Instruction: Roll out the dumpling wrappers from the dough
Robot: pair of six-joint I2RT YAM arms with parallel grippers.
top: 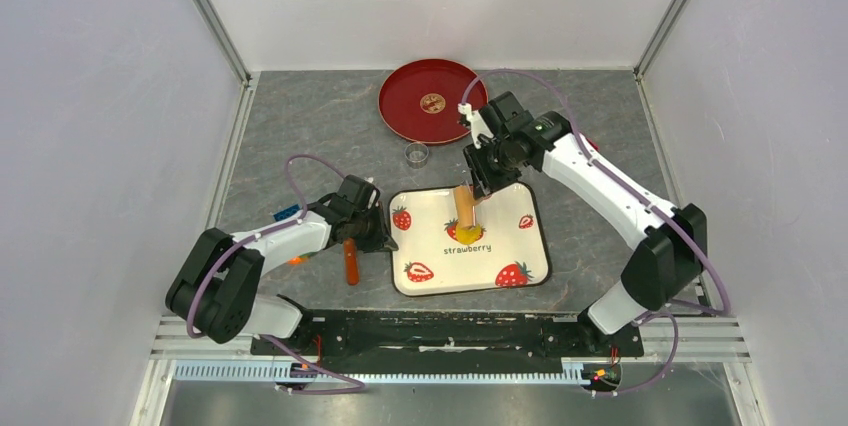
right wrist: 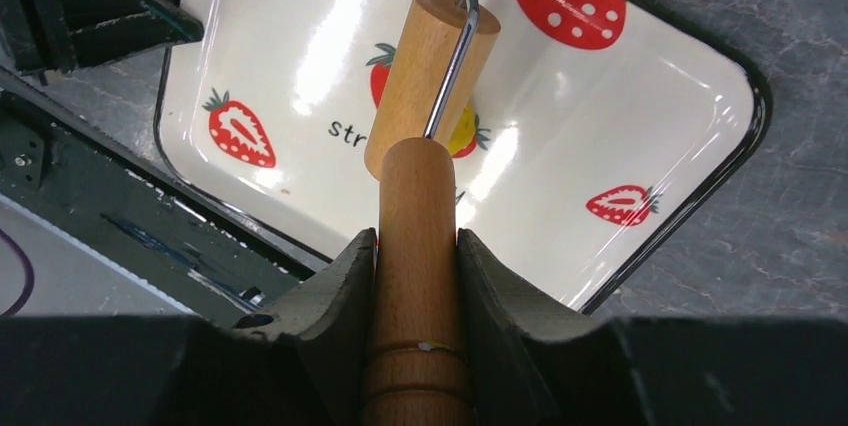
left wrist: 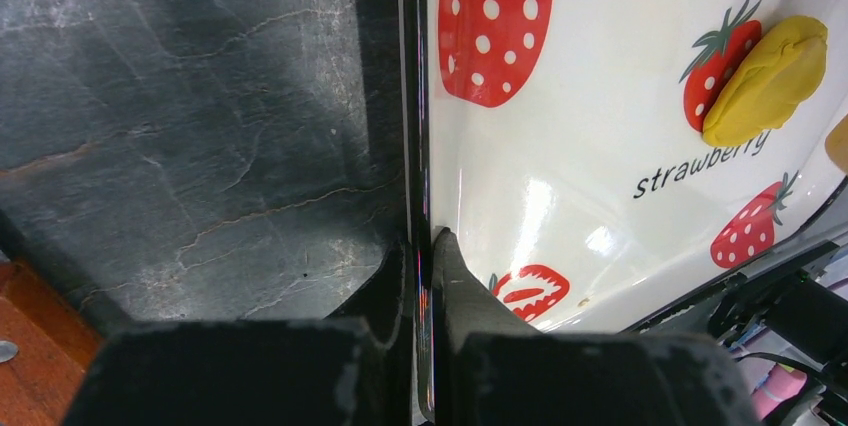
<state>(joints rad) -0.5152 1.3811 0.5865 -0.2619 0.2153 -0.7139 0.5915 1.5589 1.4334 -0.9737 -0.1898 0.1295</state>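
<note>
- The left gripper (left wrist: 422, 254) is closed tight on the left rim of the tray (top: 527, 244); one finger sits inside the rim and one outside, with the thin edge pinched between them
- The tray is white with printed strawberries and a dark rim; it lies on the desk (top: 300, 136) at the middle of the near half, slightly turned
- The right gripper (right wrist: 417, 246) reaches in from the far right and holds the handle (right wrist: 415, 201) of a wooden roller (right wrist: 432, 66); its fingers press on both sides of the handle, narrow but not fully closed
- The roller's drum hangs on a metal bracket; it rests over the lump of yellow dough (left wrist: 768, 81) near the middle of the tray, by the far end of the printed word
- The dough is a thick oval lump, partly hidden under the drum in the right wrist view
- The red plate is empty, with a small round gold emblem printed at its middle; the plate sits at the far edge of the desk, well apart from the tray
- A small clear cup (top: 417, 154) stands on the desk between plate and tray
- An orange stick-shaped tool (top: 350, 261) lies on the desk just left of the tray, under the left wrist; what kind of tool it is cannot be told
</note>
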